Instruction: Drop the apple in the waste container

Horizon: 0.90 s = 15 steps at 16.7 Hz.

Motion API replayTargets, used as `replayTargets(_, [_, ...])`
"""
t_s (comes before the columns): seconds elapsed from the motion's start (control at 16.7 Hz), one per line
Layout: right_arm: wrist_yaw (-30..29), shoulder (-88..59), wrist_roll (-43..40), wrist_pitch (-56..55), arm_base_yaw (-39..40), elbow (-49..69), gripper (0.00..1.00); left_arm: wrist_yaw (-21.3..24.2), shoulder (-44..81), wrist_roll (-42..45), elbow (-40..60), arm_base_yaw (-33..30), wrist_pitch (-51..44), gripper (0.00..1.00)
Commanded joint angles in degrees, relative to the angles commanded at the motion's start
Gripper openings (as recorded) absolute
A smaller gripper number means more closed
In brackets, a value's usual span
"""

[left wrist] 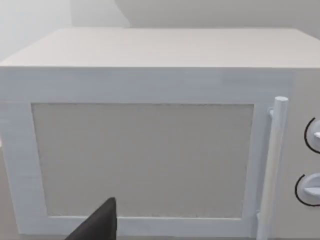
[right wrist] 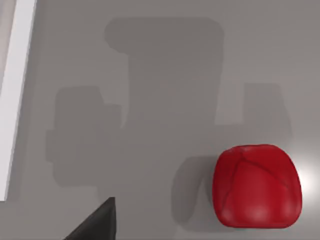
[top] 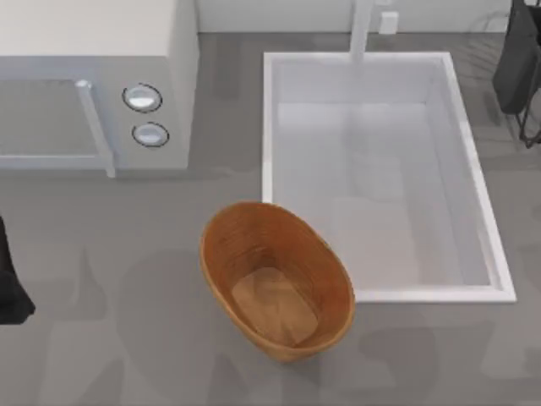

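Observation:
The apple (right wrist: 257, 186), small, glossy and red, lies on the grey tabletop in the right wrist view, below my right gripper (right wrist: 95, 225); the gripper's shadow falls beside it. In the top view my right arm (top: 520, 68) is out of view, beyond the sink. The waste container (top: 276, 279), an oval brown woven basket with a lighter wooden bottom, stands empty at the table's middle front. My left arm (top: 10, 288) is parked at the left edge, and the left gripper (left wrist: 97, 225) faces the microwave door.
A white sink basin (top: 478, 186) with a tap fills the right half of the table, its front left corner close to the basket. A white microwave (top: 93, 85) with a bar handle and two knobs stands at the back left. Its rim (right wrist: 12, 100) also runs beside the apple.

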State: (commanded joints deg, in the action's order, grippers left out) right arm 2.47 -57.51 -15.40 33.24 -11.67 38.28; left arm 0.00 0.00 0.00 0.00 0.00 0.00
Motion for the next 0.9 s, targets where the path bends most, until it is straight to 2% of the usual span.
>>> replayTargets(0.48, [1.6,-35.5,-9.5,20.6,-7.3,24.0,1.0,0.0,0.0,0.0,0.0,0.0,0.0,1.0])
replayTargets(0.66, [2.0,-42.1,-11.4,24.3,-8.6,29.0,1.0,0.0,0.0,0.0,0.0,0.0,0.0,1.0])
replayTargets(0.9, [2.1,-43.4,-11.9,25.1,-9.0,30.2,1.0,0.0,0.0,0.0,0.0,0.0,0.0,1.0])
